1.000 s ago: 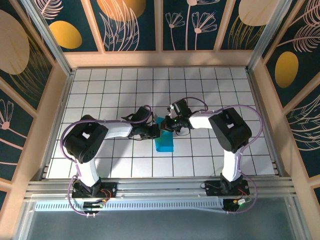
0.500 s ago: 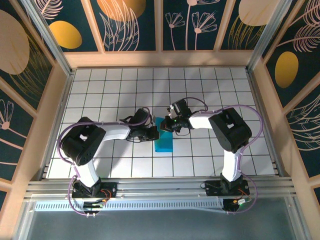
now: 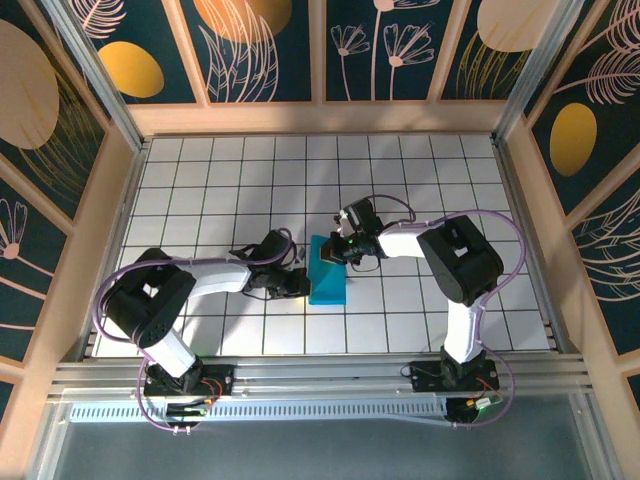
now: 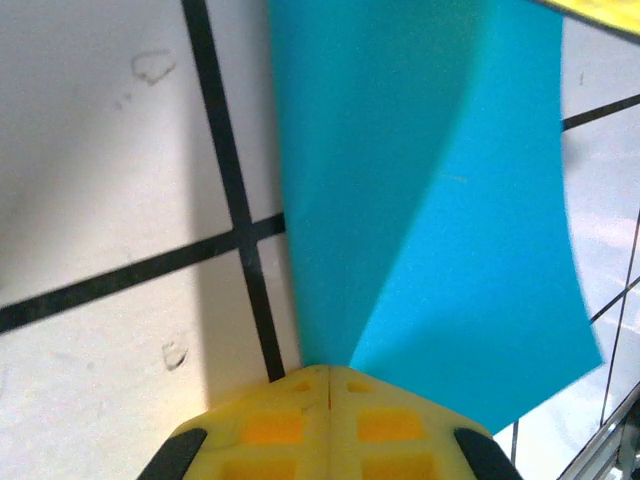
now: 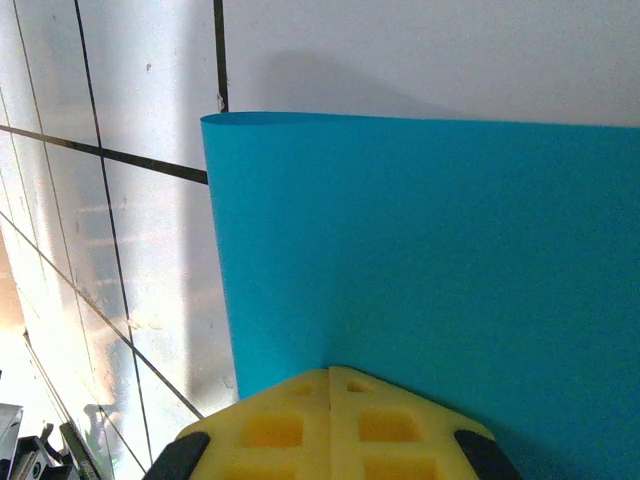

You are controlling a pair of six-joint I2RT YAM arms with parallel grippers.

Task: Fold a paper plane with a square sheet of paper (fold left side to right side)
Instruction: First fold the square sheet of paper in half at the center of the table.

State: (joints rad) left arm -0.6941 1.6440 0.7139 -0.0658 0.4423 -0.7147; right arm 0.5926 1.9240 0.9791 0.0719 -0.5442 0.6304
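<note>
The square sheet of paper (image 3: 328, 282) lies doubled over on the white grid table, a cyan-blue strip about one tile wide. My left gripper (image 3: 302, 285) is shut, its yellow fingertips against the strip's left edge. In the left wrist view the paper (image 4: 430, 200) fans out from the tip of the left gripper (image 4: 328, 368), and no blue shows in the seam between the fingers. My right gripper (image 3: 337, 255) is shut and rests on the far part of the strip. In the right wrist view the right gripper (image 5: 330, 370) sits on the flat paper (image 5: 430, 250), whose folded edge curls softly.
The white tiled table (image 3: 200, 190) has black grid lines and is walled by wooden rails (image 3: 320, 118) at the back and sides. Both arms reach inward over the middle. Their bases and the metal rail (image 3: 320, 375) run along the near edge.
My left arm has swung lower and leftward, and its shut gripper has slid toward the near end of the paper's left edge. The right gripper has stayed on the paper.
</note>
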